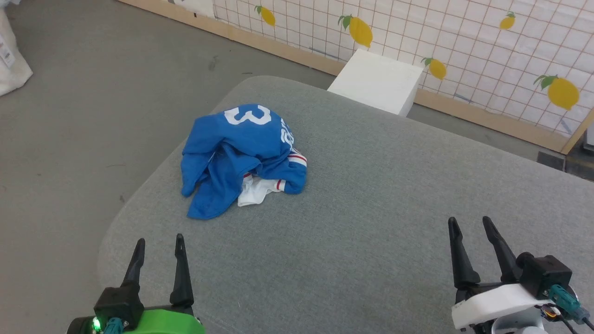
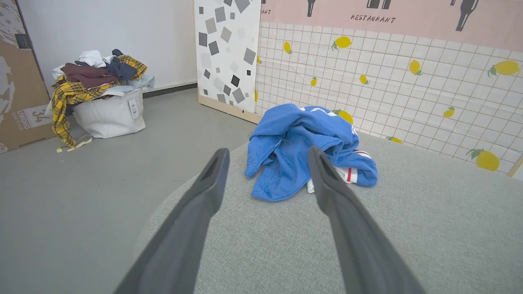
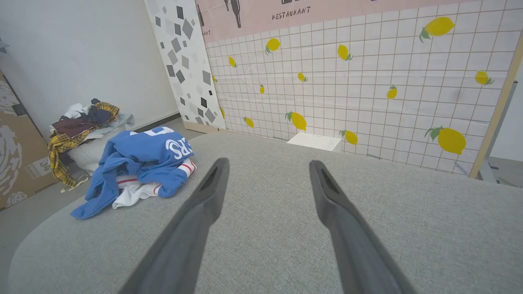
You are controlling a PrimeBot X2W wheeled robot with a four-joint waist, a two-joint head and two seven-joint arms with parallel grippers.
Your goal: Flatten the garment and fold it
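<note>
1. Royal-blue garment (image 1: pixel 241 148), white numeral (image 1: pixel 248 116), red-and-white striped trim (image 1: pixel 299 157).
2. Pale grey woven surface (image 1: pixel 371 208).
3. White grid-tiled wall (image 1: pixel 464 41), yellow lemons (image 1: pixel 360 31) with green leaves.
4. Yellow plaid cloth (image 2: pixel 67 96); white bag (image 2: pixel 110 116).

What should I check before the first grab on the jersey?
1. Left gripper open and empty: ok.
2. Right gripper open and empty: ok.
3. Garment lying wholly on the grey surface: ok, though it sits near the surface's left edge.
4. Garment flat: not ok, it is a crumpled heap with a white 3 on top.
5. Hem or shoulder corners located for a grasp: cannot tell, the folds hide which edge is which.
6. Path from the left gripper to the garment: ok, bare grey surface lies between them.
</note>
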